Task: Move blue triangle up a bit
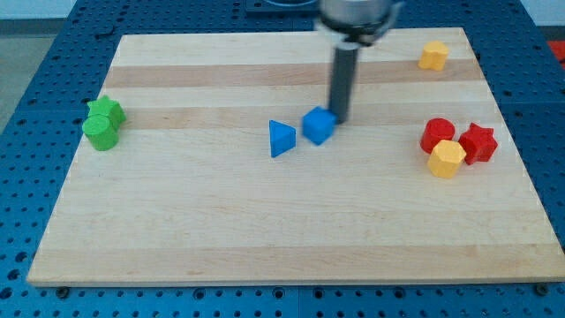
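The blue triangle [282, 139] lies near the middle of the wooden board [265, 238]. A blue cube [319, 125] sits just to its right, a small gap between them. My tip [340, 118] comes down from the view's top and stands right at the cube's upper right edge, touching or nearly touching it. The tip is to the right of and slightly above the triangle, with the cube between them.
Two green blocks [103, 124] sit together at the board's left edge. A yellow block [433, 56] lies at the top right. A red cylinder [437, 135], a red star [478, 143] and a yellow hexagon [447, 160] cluster at the right.
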You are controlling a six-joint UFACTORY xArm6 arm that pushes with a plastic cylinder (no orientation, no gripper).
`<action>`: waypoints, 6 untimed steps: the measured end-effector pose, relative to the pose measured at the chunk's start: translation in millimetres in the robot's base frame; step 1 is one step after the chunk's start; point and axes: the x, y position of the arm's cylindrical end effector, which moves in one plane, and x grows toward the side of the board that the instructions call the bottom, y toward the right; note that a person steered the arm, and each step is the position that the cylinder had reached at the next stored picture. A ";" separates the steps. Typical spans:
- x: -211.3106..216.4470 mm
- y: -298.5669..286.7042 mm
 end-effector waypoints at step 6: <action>72.1 -22.8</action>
